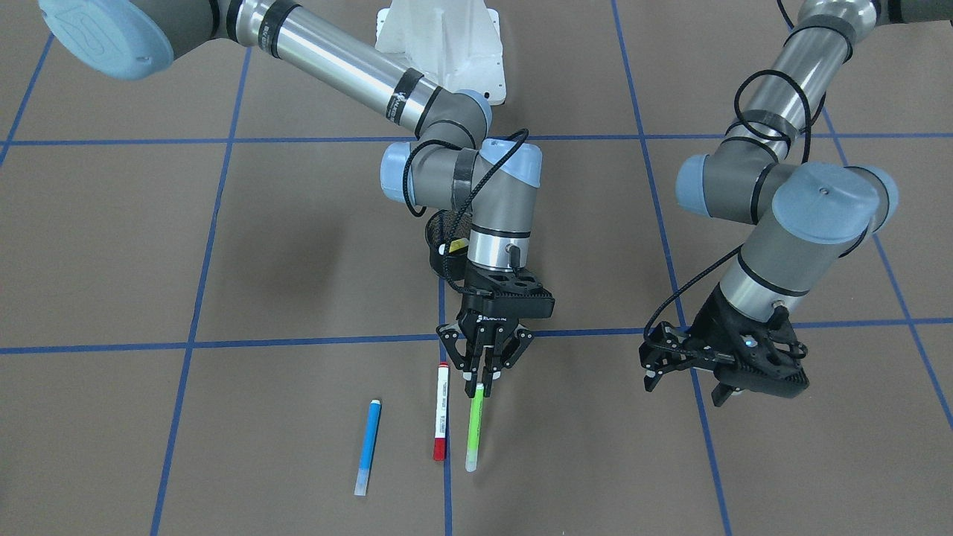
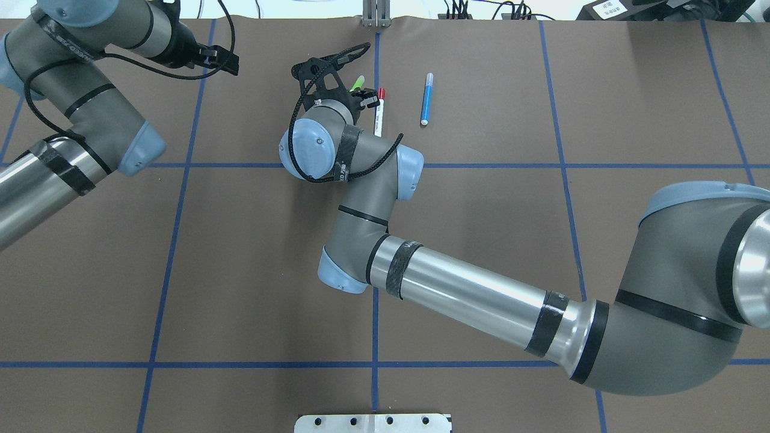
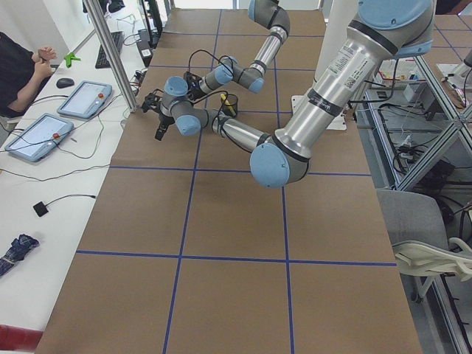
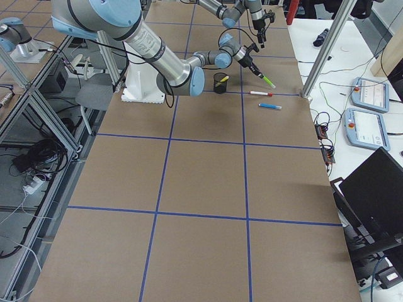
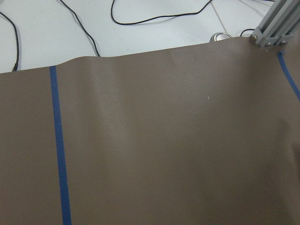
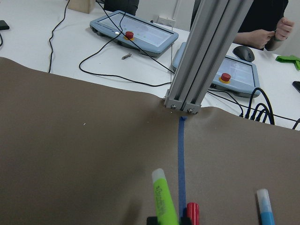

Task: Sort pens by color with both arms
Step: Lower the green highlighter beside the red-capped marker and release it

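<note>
With right gripper (image 1: 485, 370) clamped on end of lime green pen (image 1: 474, 426), set it down and let go, clear of red-capped pen (image 1: 441, 417) just beside.

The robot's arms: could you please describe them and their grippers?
The left arm and right arm have silver tubes, grey joints, pale blue caps, black bands and looping black cables. The left gripper and right gripper are black, with linkage jaws.

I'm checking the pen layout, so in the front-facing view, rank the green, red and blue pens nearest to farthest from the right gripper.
1. The green pen, held in the right gripper.
2. The red pen, beside it on the view's left.
3. The blue pen, further left.
</note>
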You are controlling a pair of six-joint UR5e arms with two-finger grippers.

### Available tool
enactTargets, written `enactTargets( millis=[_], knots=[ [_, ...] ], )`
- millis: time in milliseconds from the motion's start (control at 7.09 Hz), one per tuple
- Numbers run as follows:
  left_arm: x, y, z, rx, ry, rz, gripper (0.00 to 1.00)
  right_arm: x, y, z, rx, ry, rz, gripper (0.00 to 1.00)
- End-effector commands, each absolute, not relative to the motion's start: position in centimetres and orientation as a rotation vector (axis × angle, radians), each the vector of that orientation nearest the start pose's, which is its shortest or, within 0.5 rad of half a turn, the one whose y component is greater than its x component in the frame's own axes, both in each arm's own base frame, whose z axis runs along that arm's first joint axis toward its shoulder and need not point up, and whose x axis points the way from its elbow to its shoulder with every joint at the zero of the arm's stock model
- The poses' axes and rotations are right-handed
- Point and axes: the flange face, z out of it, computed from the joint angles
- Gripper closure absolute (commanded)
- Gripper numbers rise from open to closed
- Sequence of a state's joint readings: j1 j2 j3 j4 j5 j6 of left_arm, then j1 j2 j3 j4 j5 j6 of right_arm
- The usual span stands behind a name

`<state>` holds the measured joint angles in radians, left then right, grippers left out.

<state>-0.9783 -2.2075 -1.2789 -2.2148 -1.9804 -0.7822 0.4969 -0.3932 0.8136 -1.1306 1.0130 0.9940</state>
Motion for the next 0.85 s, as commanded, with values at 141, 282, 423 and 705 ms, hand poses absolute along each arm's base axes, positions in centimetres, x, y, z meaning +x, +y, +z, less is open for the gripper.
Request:
enactTargets(
  millis=[141,282,423,705],
  knots=[
    [34.3,-67.6,34.0,0.511,0.906,0.031,0.0,-68.8,-57.6,13.4,0.896,-0.488,0.173,0.01],
    [34.3,-67.6,34.0,0.511,0.906,0.031,0.0,-68.4,-57.4,12.1,0.875,-0.54,0.163,0.01],
    [34.3,-67.7,34.0,0.51,0.906,0.026,0.0,-67.0,-57.6,10.4,0.854,-0.604,0.153,0.01],
    [34.6,-67.7,32.6,0.508,0.918,0.023,0.0,-60.9,-60.0,10.0,0.768,-0.739,0.11,0.01]
  ],
)
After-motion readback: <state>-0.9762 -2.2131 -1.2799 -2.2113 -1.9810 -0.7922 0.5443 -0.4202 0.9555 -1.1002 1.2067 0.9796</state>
